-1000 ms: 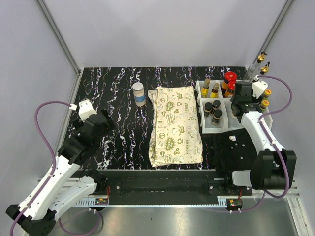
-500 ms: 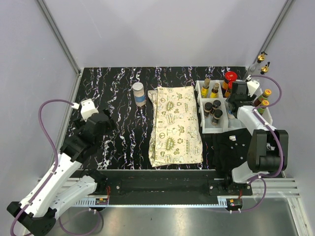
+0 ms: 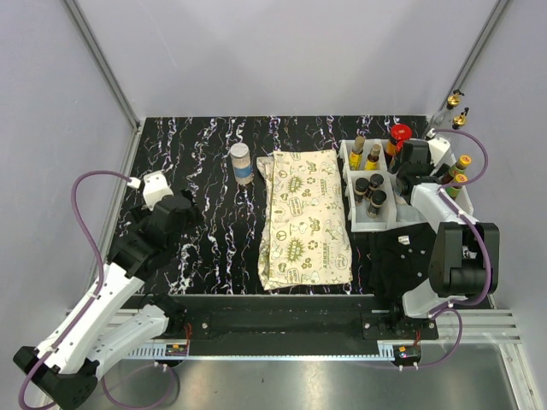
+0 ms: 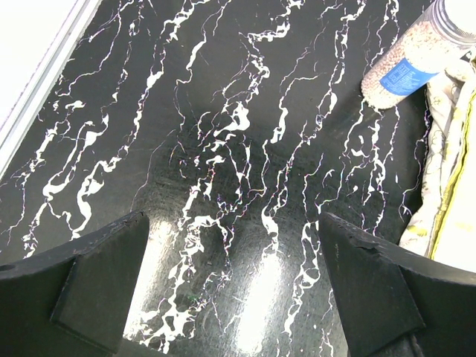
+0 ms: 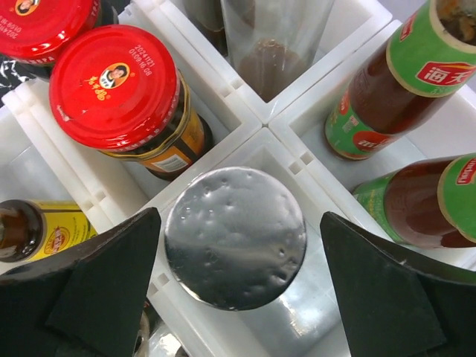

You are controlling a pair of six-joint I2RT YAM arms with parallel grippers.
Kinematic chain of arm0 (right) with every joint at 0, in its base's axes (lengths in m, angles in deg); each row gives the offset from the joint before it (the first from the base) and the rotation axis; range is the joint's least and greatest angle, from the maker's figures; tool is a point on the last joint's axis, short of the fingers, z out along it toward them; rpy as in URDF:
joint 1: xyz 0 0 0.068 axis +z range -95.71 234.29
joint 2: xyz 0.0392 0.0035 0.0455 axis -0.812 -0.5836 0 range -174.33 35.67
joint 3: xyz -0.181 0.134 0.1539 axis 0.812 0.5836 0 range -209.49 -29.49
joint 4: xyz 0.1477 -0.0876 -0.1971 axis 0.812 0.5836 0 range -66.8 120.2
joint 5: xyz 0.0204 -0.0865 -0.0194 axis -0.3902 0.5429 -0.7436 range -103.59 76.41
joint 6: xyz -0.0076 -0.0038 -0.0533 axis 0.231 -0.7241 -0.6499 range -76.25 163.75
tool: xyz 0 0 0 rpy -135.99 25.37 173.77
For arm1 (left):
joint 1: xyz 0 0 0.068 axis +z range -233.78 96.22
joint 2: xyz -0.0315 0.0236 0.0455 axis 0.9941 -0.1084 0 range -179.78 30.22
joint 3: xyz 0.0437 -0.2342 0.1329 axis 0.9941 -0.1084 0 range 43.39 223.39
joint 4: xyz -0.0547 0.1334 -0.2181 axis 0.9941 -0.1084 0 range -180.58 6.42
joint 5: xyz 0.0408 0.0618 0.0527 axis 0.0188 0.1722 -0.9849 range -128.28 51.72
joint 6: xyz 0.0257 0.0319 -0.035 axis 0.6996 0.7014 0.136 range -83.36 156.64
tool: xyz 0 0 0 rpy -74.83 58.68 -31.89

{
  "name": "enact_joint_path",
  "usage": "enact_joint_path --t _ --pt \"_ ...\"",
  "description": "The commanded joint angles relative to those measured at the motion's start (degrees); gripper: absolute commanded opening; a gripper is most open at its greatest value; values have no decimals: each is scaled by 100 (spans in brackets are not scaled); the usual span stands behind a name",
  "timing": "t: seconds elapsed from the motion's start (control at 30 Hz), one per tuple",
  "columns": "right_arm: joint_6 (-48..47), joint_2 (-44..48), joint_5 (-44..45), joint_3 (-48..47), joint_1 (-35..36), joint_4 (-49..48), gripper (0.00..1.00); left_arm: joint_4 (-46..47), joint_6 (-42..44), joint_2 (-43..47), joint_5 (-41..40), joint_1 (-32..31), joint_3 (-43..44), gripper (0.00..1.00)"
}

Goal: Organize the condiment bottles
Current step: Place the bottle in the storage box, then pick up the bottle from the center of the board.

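Note:
My right gripper (image 5: 239,217) is open over the white compartment bins (image 5: 256,128), its fingers on either side of a silver-topped jar (image 5: 234,236) that stands in one compartment, with a gap on both sides. Beside it are a red-capped jar (image 5: 115,85) and green-labelled brown bottles (image 5: 387,97). From above, the right gripper (image 3: 413,166) hangs over the bins (image 3: 373,225), which hold black-capped bottles (image 3: 369,192) and gold-capped bottles (image 3: 366,154). A clear white-capped bottle (image 3: 241,162) stands alone on the marble table. My left gripper (image 4: 232,245) is open and empty, well short of that bottle (image 4: 416,52).
A cream patterned cloth (image 3: 305,218) lies in the middle of the black marble table (image 3: 205,145), between the lone bottle and the bins. Its edge (image 4: 454,171) shows at the right of the left wrist view. Tall gold-capped bottles (image 3: 455,109) rise at the back right corner.
The right gripper's jaws have spread apart and let go of the silver-topped jar, which now stands in its compartment. The right arm's elbow has swung inward. The left arm has barely moved.

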Motion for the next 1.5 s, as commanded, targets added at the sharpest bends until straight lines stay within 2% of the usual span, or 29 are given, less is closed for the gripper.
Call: enact_joint_path --t 0.0,0.3,0.47,0.57,0.77,0.93,1.07,1.17,1.33,1.47 --pt "-71 368 -198 -56 -28 -276 100 242 97 26 48 13 -16 99" --pt "60 1203 -821 -126 -28 163 100 242 105 44 83 22 -16 99" --pt "192 1573 -1997 -29 7 -56 100 242 106 62 100 22 10 99" --pt "140 1758 -2271 -46 121 -188 99 242 105 114 135 22 1 99" --pt "-220 1881 -2457 -345 797 -197 99 242 88 211 144 13 -25 99" --pt "-703 1697 -2676 -591 1403 -223 99 269 202 246 311 22 -25 99" --pt "-1371 1442 -4192 -837 1956 -267 100 339 342 343 487 22 -43 99" --pt "-1758 1231 -4828 -1031 2291 -267 100 497 527 465 759 13 -113 99" --pt "-1996 599 -4901 -1574 2871 -293 100 760 729 712 1102 22 -236 99" --pt "-1996 -121 -4603 -2146 3214 -485 100 892 817 844 1260 22 -315 99"
